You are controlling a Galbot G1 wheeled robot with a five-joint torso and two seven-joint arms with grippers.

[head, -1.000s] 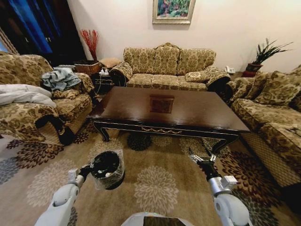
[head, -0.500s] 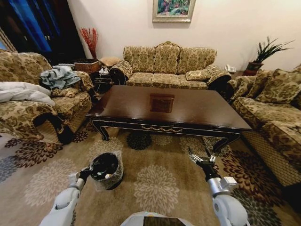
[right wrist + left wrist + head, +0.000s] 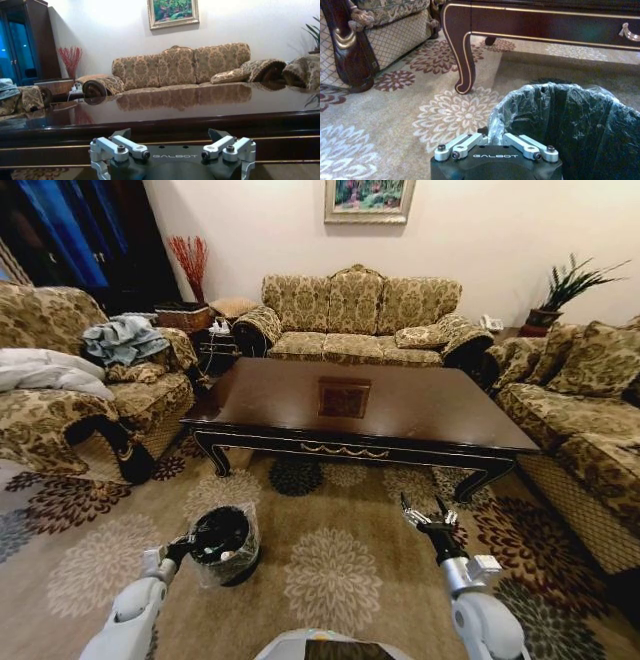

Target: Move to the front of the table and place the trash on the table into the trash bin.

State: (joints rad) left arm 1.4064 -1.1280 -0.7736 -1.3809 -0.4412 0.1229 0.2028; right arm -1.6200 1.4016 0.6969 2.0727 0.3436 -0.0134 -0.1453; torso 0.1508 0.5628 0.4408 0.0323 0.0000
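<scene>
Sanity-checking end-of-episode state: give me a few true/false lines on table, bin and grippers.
1. The table top still holds cans and bottles. False: its top is bare, showing just its inlaid square panel.
2. The trash bin stands on the carpet in front of the table. True.
3. The left gripper is at the bin's rim. True.
4. The right gripper is shut on a can. False: it is open and holds nothing.
5. The bin has no liner. False: a clear plastic bag lines it.
</scene>
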